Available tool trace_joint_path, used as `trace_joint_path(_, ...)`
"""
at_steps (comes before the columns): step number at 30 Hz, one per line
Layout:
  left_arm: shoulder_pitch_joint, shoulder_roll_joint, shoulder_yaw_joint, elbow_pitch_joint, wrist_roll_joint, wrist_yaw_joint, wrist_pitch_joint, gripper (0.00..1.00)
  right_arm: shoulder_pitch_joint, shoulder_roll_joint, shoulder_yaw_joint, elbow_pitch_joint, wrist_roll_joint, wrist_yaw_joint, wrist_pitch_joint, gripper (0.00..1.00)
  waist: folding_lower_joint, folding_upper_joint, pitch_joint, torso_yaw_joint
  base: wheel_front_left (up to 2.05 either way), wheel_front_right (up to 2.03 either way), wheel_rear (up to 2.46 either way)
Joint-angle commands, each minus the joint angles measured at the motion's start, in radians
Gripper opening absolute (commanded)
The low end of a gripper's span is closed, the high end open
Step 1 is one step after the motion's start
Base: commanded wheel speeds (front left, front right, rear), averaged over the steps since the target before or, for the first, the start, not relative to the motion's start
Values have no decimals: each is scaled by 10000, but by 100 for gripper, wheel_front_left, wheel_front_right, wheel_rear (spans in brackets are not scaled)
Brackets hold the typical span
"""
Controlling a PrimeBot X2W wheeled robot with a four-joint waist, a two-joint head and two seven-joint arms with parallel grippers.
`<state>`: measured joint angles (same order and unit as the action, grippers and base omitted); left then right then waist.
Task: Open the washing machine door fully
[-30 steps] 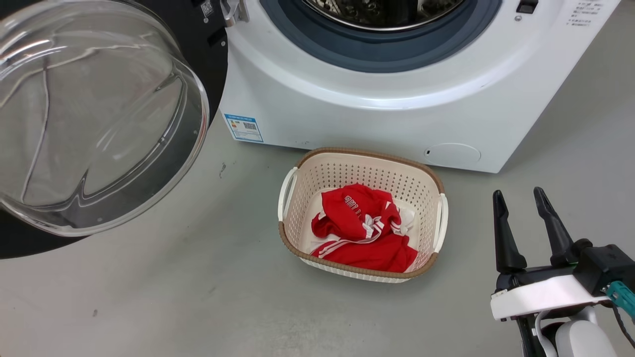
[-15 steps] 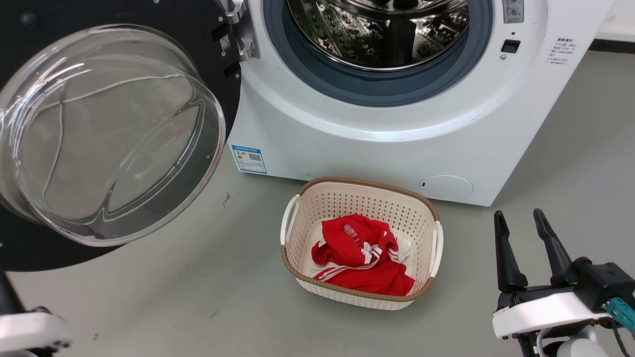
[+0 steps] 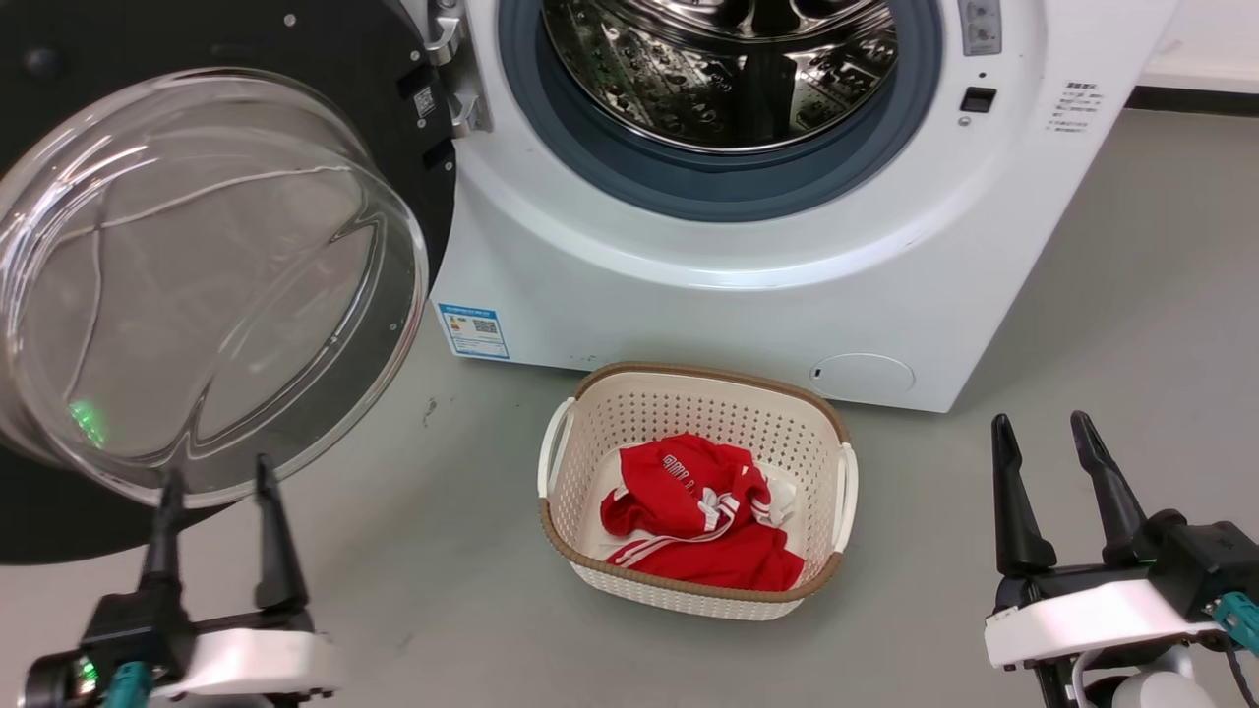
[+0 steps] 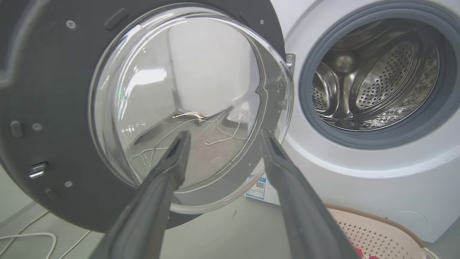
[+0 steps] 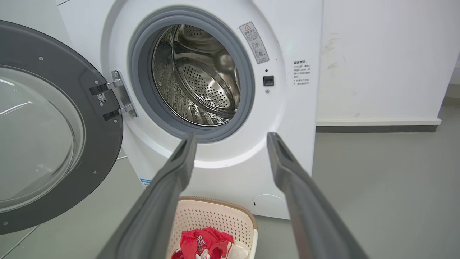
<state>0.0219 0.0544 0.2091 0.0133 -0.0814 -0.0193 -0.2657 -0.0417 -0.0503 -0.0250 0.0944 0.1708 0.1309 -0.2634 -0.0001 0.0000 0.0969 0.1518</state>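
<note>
Door open, on the robot's left of the drum (image 3: 718, 69).
Head: washing machine door (image 3: 197, 285) stands wide, glass bowl facing the robot; left gripper (image 3: 217, 475) and right gripper (image 3: 1042, 423) spread, empty. Left wrist: bowl bulges toward fingers (image 4: 161, 187). Right wrist: disc upright beside drum.

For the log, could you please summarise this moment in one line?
washing machine door wide open | left gripper open | right gripper open
</note>
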Motion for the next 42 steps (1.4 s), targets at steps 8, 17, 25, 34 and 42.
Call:
trace_joint_path(8,-523,-22,-1095,22,164,-109,24,100,10,4,91,-129,-162,-5,-16,100,1,0,-134,-688,0,0,0)
trace_joint_path(17,-904,-14,-1353,217,299,-84,24,100,120,6,100,-300,-577,-3,-16,100,1,0,-212,-1272,0,0,0)
trace_joint_path(25,-583,-21,-1356,269,222,-14,24,100,193,6,245,-156,-483,-5,-16,100,1,0,-368,-1407,0,0,0)
trace_joint_path(34,-748,-2,-1450,450,249,-138,24,100,142,6,250,-56,-495,-5,-16,100,1,0,-324,-1400,0,0,0)
trace_joint_path(42,-807,53,-1438,477,295,-204,24,100,240,6,265,-5,-401,-5,-16,100,1,0,-379,-1438,0,0,0)
